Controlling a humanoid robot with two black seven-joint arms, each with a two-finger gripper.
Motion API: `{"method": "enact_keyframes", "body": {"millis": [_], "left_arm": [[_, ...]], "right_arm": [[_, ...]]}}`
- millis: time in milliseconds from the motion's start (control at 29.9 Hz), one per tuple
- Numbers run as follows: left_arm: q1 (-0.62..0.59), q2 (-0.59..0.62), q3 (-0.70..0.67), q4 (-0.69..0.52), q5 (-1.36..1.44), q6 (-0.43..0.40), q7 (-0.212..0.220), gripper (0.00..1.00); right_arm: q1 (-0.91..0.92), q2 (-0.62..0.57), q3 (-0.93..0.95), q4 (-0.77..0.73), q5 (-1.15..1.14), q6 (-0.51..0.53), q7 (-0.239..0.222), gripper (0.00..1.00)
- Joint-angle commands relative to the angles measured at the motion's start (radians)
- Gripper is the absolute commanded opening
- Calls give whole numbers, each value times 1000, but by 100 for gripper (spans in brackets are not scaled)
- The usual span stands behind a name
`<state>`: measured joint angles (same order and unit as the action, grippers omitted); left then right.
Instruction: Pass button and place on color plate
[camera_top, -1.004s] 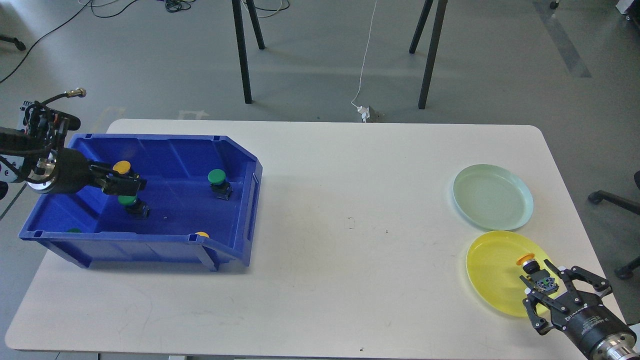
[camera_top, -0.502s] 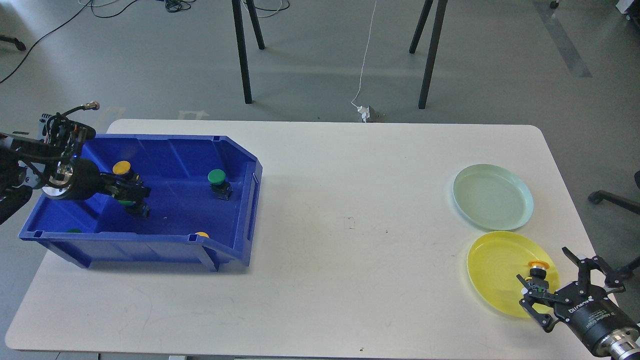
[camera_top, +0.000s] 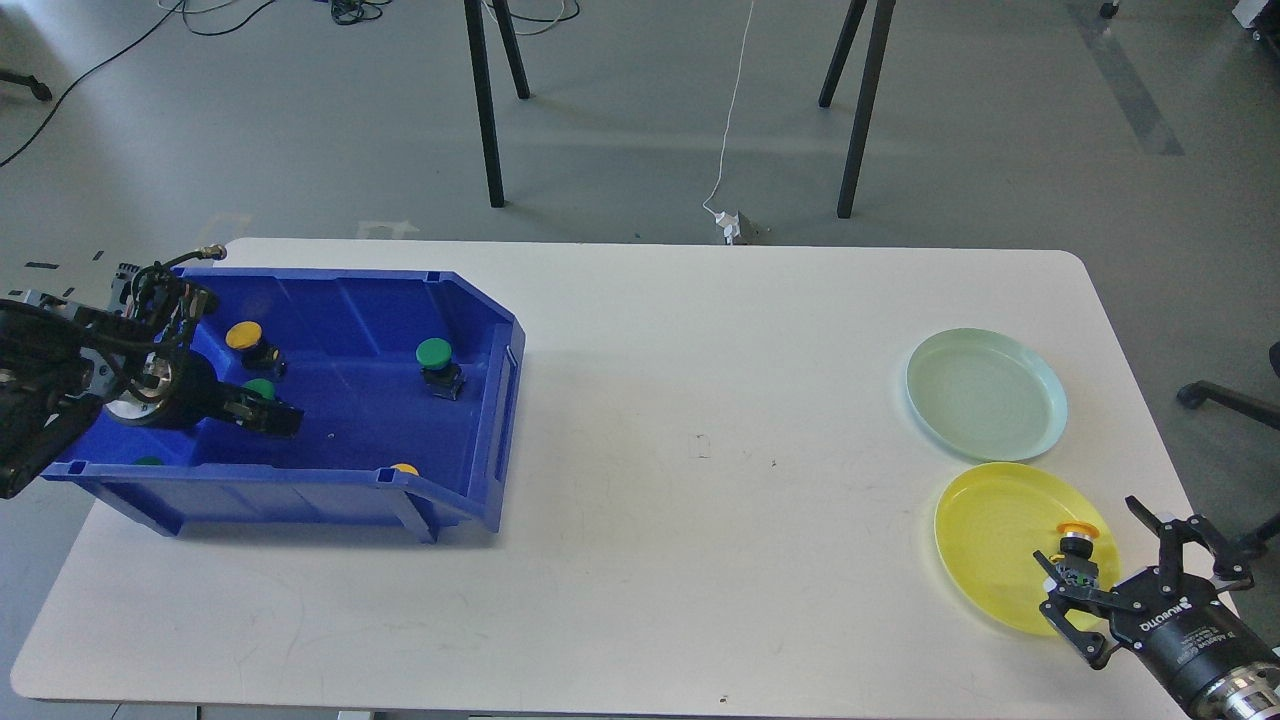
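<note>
A blue bin (camera_top: 480, 330) at the left holds several buttons: a yellow one (camera_top: 243, 336), a green one (camera_top: 434, 353), and a green one (camera_top: 260, 388) right at my left gripper. My left gripper (camera_top: 268, 417) is low inside the bin with its fingers at this button's black body. I cannot tell whether they grip it. A yellow-capped button (camera_top: 1077, 542) stands on the yellow plate (camera_top: 985, 540) at the right. My right gripper (camera_top: 1110, 565) is open just to the near right of this button, not holding it. A pale green plate (camera_top: 985, 393) lies empty beyond the yellow one.
Two more caps peek over the bin's near wall, a green one (camera_top: 148, 461) and a yellow one (camera_top: 404, 468). The white table (camera_top: 700, 450) has its front edge near my right gripper. Stand legs and cables are on the floor behind.
My left gripper has dropped lower in the bin, down onto the green button. My right gripper is still open at the yellow-capped button on the yellow plate and has barely moved.
</note>
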<state>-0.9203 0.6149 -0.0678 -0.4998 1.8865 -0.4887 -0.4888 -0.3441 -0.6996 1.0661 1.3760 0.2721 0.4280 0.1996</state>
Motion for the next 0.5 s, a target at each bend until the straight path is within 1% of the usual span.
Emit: {"method": "enact_keyframes", "body": {"millis": [0, 100, 435, 469], "left_arm": [[0, -3, 2, 6, -1, 0, 0, 89], [0, -3, 2, 6, -3, 9, 0, 83], [-8, -4, 2, 9, -38, 16, 0, 82], [-8, -6, 2, 10, -38, 16, 0, 79]], "right_arm": [[-1, 0, 3, 1, 2, 3, 0, 99], [-4, 0, 3, 0, 6, 9, 0, 99], [-16, 0, 3, 0, 6, 15, 0, 99], [-16, 0, 3, 0, 6, 15, 0, 99]]}}
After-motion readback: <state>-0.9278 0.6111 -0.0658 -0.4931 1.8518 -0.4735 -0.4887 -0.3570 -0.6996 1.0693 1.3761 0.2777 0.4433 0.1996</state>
